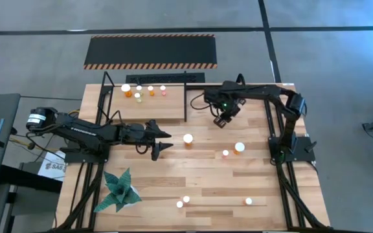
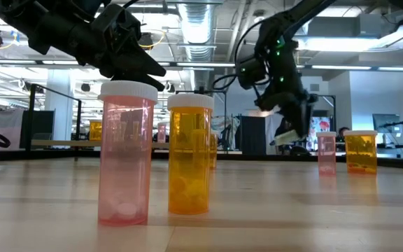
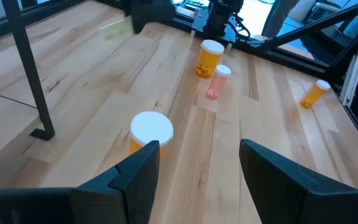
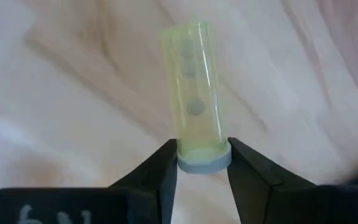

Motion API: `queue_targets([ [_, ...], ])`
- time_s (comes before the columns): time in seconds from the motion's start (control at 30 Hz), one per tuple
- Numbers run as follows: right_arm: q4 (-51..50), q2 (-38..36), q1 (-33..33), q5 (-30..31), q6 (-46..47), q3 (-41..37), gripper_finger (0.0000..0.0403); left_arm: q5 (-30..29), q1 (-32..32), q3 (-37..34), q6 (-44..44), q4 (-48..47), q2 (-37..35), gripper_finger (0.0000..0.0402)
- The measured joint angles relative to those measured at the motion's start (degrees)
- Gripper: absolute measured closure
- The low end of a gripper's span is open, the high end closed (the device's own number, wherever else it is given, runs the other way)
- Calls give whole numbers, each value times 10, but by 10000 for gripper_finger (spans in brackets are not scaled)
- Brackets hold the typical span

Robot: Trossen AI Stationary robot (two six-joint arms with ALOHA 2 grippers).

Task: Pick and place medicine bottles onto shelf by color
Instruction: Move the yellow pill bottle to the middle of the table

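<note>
My right gripper [image 1: 222, 120] hangs over the table just right of the shelf [image 1: 167, 110], a light wooden board in a black frame, and is shut on a yellow-green medicine bottle [image 4: 193, 93] with a pale cap. Several small bottles [image 1: 138, 92] stand on the shelf's far left part. My left gripper [image 1: 163, 142] is open at mid-table, and an orange white-capped bottle [image 3: 149, 132] stands upright just beyond its fingers. Two more bottles [image 1: 239, 147] stand to the right, and others [image 1: 185, 201] stand near the front edge. My right gripper pinches the yellow-green bottle by its cap [image 4: 202, 160], one finger on each side of the cap's rim. The fingers come from above, pointing steeply down. The bottle sticks out sideways from them, nearly level, and its bottom end [image 4: 185, 31] points off to the side.
A green folded-paper plant [image 1: 120, 189] sits at the front left. A black panel with hazard-striped edges [image 1: 151, 52] lies beyond the far edge. The shelf's black posts [image 3: 28, 68] rise near my left gripper. Bare wood lies at mid-table [image 1: 199, 175].
</note>
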Motion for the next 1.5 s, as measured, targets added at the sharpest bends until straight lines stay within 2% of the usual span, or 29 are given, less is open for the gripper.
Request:
queue_targets([
  [0.23, -178, 0, 18, -1, 11, 34, 268, 0, 0, 0, 19, 0, 0, 191],
  [0.6, -173, 30, 27, -52, 28, 8, 261, -10, 0, 0, 30, -14, 0, 191],
  [0.77, -172, 50, 19, -94, 28, -15, 263, -11, 0, 0, 38, -17, 0, 191],
  [1.03, -173, 49, -12, -189, 59, -42, 260, -15, 0, 0, 49, -18, 0, 191],
  [1.2, -173, 49, -33, -207, 80, -54, 261, -15, 0, 0, 56, -18, 0, 191],
  [1.5, -173, 49, -69, -289, 89, -83, 261, -19, 0, 0, 61, -29, 0, 191],
])
